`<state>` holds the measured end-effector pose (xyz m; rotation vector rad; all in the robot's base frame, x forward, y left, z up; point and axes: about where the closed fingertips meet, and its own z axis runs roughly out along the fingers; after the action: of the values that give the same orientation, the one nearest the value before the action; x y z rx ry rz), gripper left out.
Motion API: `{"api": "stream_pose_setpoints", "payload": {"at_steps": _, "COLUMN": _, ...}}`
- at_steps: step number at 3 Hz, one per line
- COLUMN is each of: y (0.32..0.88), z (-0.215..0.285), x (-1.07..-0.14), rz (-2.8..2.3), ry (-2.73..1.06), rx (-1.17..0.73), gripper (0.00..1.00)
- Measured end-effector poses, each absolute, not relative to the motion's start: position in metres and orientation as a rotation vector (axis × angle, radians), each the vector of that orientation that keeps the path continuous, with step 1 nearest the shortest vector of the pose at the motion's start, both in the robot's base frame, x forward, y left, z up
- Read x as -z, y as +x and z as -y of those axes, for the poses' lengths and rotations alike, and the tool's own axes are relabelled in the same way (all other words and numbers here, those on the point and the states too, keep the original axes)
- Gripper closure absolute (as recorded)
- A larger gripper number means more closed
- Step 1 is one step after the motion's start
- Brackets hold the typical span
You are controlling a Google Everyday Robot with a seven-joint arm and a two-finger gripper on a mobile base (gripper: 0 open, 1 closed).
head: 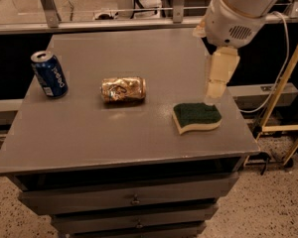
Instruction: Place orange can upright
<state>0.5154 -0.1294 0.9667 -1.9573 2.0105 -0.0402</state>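
Note:
The orange can [123, 89], coppery gold with pale mottled markings, lies on its side near the middle of the grey table [119, 133], its long axis running left to right. My gripper [217, 78] hangs from the white arm [243, 11] over the table's right side. It is well above the sponge and well to the right of the can. It holds nothing that I can see.
A blue Pepsi can [49, 74] stands upright at the table's left edge. A green and yellow sponge [196, 117] lies at the right front. Drawers [134, 200] are below the tabletop. A metal rail [114, 23] runs behind the table and a yellow frame [283, 98] stands at the right.

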Motion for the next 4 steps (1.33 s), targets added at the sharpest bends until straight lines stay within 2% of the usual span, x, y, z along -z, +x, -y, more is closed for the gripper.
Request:
{"api": "stream_pose_setpoints", "payload": {"at_steps": 1, "y": 0.551, "z": 0.069, "x": -0.954, "rz": -1.931, "ry": -2.061, "rx": 0.009, "gripper": 0.00}}
{"api": "stream_pose_setpoints", "payload": {"at_steps": 3, "y": 0.577, "z": -0.001, "x": -0.923, "rz": -1.911, "ry": -2.120, "rx": -0.046, "gripper": 0.00}}
{"api": "stream_pose_setpoints", "payload": {"at_steps": 4, "y": 0.586, "z": -0.020, "x": -0.898, "rz": -1.965, "ry": -2.117, "rx": -0.042, "gripper": 0.00}}
